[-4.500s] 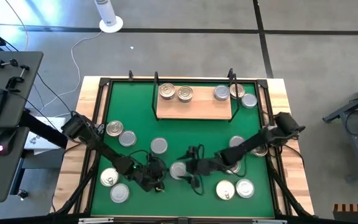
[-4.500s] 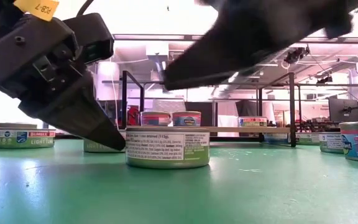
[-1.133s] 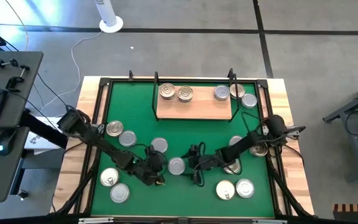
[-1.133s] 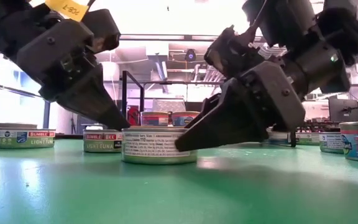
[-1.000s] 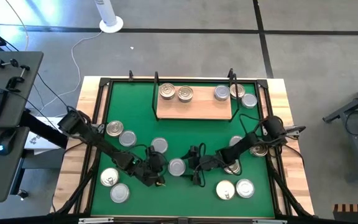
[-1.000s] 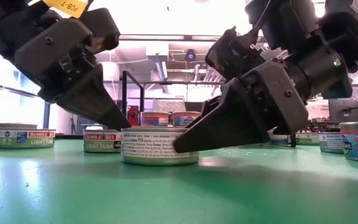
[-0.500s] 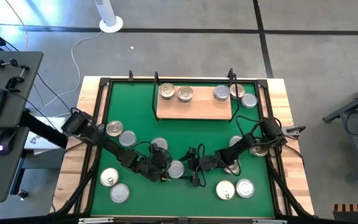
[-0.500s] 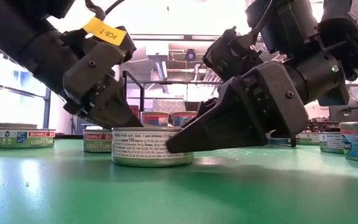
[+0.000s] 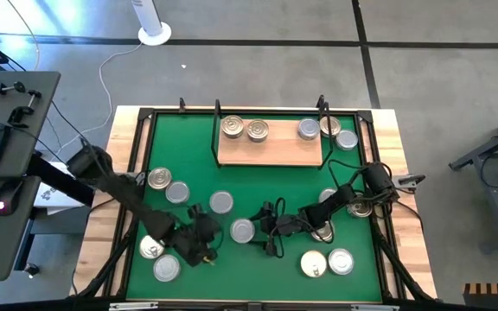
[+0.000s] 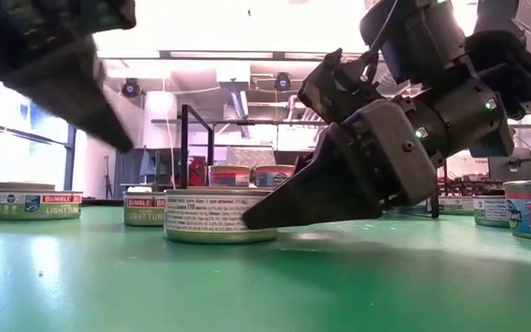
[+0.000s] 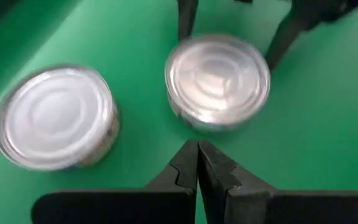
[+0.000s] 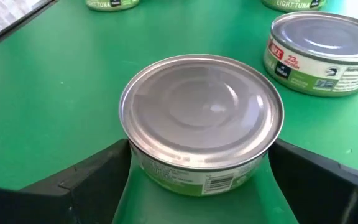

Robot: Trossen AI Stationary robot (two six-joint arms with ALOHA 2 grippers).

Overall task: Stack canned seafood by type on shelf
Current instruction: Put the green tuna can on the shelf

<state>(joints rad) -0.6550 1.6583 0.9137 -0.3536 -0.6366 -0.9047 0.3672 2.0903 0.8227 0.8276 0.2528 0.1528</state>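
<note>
I get bright, even overhead light; the low view's far ceiling blows out white, the left hand point(image 10: 58, 69) smears with motion, tin lids point(image 11: 217, 78) glare.

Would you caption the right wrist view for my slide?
Open right gripper straddling a silver-lidded can on the green mat.

Ctr silver can point(image 9: 242, 230): right pincer point(image 9: 264, 230) straddles it, fingers wide, blocking both flanks. Left pincer point(image 9: 204, 244) shut, just off can's other side. Second silver can point(image 9: 221, 202) near. Green mat point(image 9: 266, 181) bare between that can & shelf point(image 9: 271, 151).
</note>
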